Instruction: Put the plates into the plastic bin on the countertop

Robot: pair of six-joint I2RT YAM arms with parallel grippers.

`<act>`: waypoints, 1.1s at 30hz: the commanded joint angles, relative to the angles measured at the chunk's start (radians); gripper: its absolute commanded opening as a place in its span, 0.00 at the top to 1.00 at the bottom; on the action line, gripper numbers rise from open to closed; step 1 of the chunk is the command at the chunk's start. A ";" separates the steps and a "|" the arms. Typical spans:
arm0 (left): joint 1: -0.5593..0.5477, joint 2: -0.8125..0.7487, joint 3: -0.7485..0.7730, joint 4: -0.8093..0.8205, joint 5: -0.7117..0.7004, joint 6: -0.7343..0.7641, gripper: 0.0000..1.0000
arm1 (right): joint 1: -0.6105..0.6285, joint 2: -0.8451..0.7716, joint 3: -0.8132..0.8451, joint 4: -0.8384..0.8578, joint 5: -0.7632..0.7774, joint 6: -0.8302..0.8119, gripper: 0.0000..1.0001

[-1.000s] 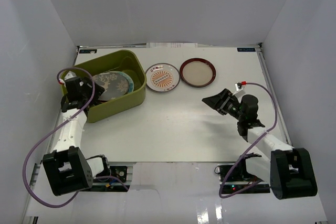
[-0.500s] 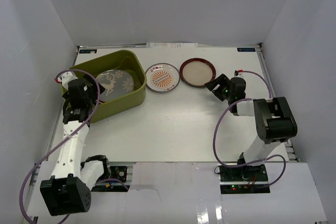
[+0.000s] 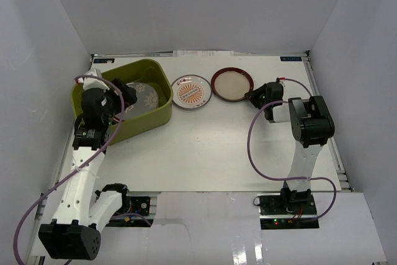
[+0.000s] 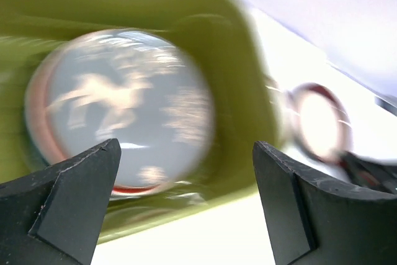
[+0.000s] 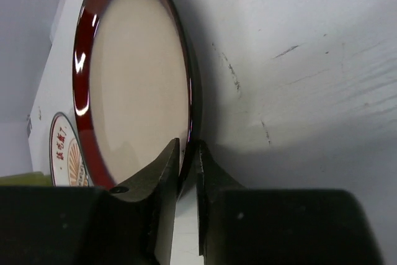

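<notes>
My right gripper (image 5: 188, 153) is clenched on the right edge of the red-rimmed plate (image 5: 136, 79), with the rim between its two fingers. The plate is still on the worktop (image 3: 205, 147). The plate is near the far edge of the worktop, right of the middle, and its whole body lies to the left of my fingers. This direction matters, because the bin (image 3: 133, 125) is also to the left, in the far left corner, with its long side nearly along the far edge. Between them the orange plate (image 3: 191, 91) lies flat, just beside the red-rimmed one, so I judge the carry must pass over it. My left gripper (image 4: 186, 147) hangs wide open and empty over the bin, above the deer plate (image 4: 124, 103) inside. It is nearer to the bin, but the right one has the plate.
</notes>
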 commanded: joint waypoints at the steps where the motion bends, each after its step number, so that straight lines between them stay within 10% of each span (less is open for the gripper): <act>1: -0.034 0.000 0.146 -0.005 0.221 0.026 0.02 | -0.009 0.025 0.009 -0.030 0.022 0.030 0.85; 11: -0.071 0.130 0.241 0.071 0.824 -0.098 0.02 | -0.132 -0.422 -0.249 0.232 -0.205 0.111 0.92; 29: -0.525 0.440 0.277 0.254 0.602 -0.116 0.08 | -0.046 -0.984 -0.363 0.014 -0.522 0.070 0.92; 33: -0.549 0.480 0.268 0.277 0.550 -0.112 0.37 | -0.023 -1.025 -0.370 -0.023 -0.533 0.061 0.92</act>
